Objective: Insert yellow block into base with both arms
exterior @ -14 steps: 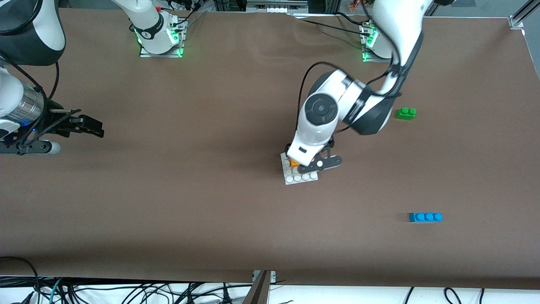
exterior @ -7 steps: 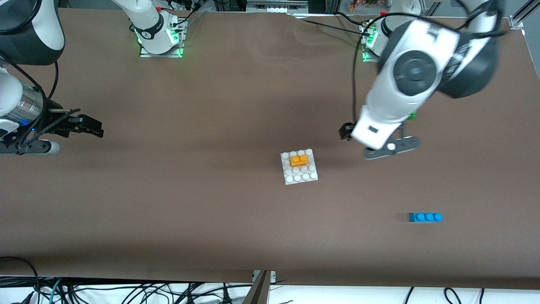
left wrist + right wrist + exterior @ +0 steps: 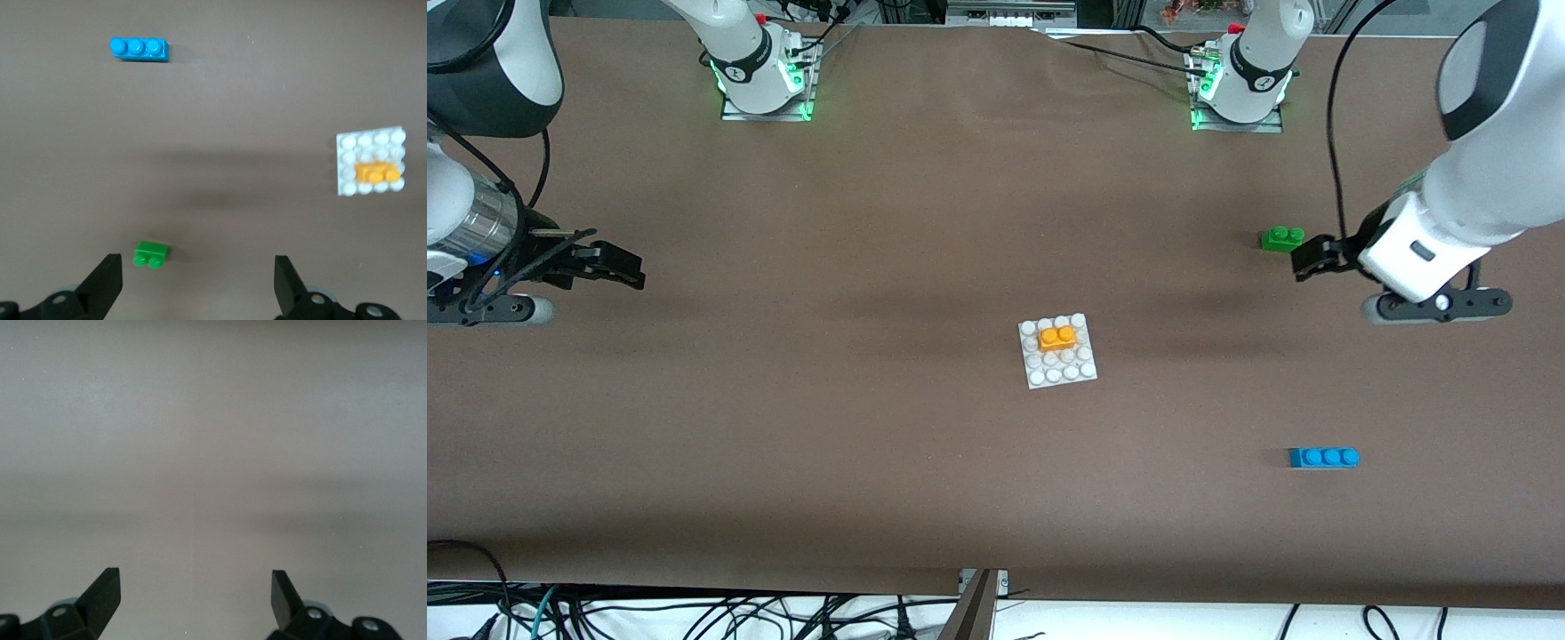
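While yellow block (image 3: pixel 1056 338) sits on base (image 3: pixel 1058 373); green brick (image 3: pixel 1281 238) far below wide-jawed left gripper (image 3: pixel 1316 258); right gripper (image 3: pixel 618 265) wide, waiting

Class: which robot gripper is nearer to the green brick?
Left. The left gripper hangs open high above the green brick; the right gripper waits open at the table's other end.

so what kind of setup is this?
Likely a robotics lab bench: two bolted-down arms at a brown-covered table, toy bricks such as the yellow block on the base, loose cables along the edge.
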You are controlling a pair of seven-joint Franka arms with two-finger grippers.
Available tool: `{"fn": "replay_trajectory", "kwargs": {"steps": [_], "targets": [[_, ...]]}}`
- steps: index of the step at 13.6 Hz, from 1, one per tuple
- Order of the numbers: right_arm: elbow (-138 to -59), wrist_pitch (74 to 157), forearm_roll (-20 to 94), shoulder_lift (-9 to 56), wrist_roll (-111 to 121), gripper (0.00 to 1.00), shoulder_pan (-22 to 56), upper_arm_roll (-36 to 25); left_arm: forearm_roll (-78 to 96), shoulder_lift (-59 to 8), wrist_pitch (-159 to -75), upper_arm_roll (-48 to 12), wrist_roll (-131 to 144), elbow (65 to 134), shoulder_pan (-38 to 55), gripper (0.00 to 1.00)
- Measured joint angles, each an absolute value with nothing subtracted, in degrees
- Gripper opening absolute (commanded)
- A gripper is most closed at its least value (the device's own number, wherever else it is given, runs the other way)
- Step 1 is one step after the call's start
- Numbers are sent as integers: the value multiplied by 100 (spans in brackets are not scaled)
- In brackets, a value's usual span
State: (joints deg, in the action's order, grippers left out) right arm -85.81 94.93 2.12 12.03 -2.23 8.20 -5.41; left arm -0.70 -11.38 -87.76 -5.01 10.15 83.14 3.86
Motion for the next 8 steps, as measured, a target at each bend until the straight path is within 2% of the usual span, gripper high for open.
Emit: {"fn": "replay_trajectory", "kwargs": {"steps": [4,8], "targets": [[-8581,9492,212,1203,-220,100,820,-540,51,-310,-9634,-169,191,9579,384,100],[-8581,9395,213,1203,-216,100,823,-529,51,-82,-9754,-171,153,9894,388,100]]}}
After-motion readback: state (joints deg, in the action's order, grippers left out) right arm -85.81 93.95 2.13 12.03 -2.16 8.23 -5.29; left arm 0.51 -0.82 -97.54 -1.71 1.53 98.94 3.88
